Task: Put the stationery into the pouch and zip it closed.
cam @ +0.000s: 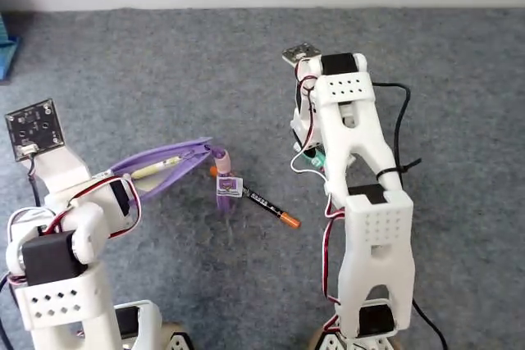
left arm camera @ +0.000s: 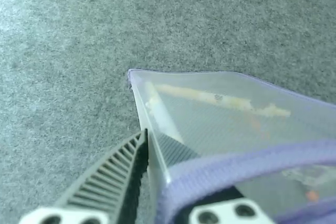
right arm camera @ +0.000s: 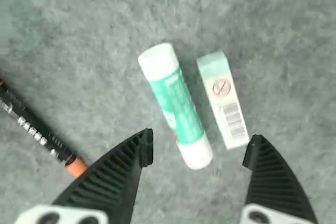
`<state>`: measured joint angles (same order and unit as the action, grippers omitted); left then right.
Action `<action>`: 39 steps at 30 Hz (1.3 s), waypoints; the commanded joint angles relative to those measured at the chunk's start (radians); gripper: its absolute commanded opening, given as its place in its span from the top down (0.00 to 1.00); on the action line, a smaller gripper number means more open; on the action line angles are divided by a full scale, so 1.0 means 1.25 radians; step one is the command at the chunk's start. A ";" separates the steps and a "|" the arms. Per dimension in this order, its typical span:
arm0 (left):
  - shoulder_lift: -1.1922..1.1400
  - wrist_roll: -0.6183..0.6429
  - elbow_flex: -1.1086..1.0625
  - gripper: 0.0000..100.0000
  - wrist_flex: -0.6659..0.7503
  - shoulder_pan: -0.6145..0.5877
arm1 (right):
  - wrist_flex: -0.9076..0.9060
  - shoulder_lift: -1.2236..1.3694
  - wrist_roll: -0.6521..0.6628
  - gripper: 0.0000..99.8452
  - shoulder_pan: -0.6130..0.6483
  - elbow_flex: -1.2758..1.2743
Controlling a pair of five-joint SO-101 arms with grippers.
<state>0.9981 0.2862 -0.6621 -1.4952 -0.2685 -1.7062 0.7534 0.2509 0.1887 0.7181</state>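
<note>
A translucent pouch (cam: 164,165) with purple trim is held up at the left, its mouth facing up. In the left wrist view the pouch (left arm camera: 236,124) has a pale pencil (left arm camera: 220,99) inside. My left gripper (left arm camera: 157,182) is shut on the pouch's edge near one corner. A black pen (cam: 264,202) with orange ends lies just past the pouch's tagged zipper pull (cam: 230,187). My right gripper (right arm camera: 200,142) stands open above a green-and-white glue stick (right arm camera: 176,106) and a pale green eraser (right arm camera: 223,100), which lie side by side. The pen (right arm camera: 31,129) lies off to one side of them.
Grey carpet covers the whole surface. The right arm (cam: 361,170) stretches over the glue stick and eraser and hides most of them in the high view. A blue object (cam: 5,47) sits at the far left edge.
</note>
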 commanded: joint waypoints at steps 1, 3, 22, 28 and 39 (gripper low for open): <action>-0.009 0.014 0.003 0.99 0.021 0.006 | -0.013 0.046 0.010 0.72 -0.006 0.083; -0.009 0.014 -0.002 0.99 0.021 0.006 | -0.013 0.084 0.010 0.72 -0.006 0.117; -0.004 0.014 -0.023 0.99 0.022 0.006 | -0.051 0.280 0.009 0.85 0.003 0.291; -0.002 0.014 -0.021 0.99 0.022 0.006 | -0.063 0.271 0.009 0.99 -0.002 0.306; -0.002 0.014 -0.021 0.99 0.022 0.006 | -0.075 0.056 0.009 0.99 0.003 0.263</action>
<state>0.9996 0.2862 -0.6882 -1.4952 -0.2685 -1.7538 0.9866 0.2555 0.1918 1.0710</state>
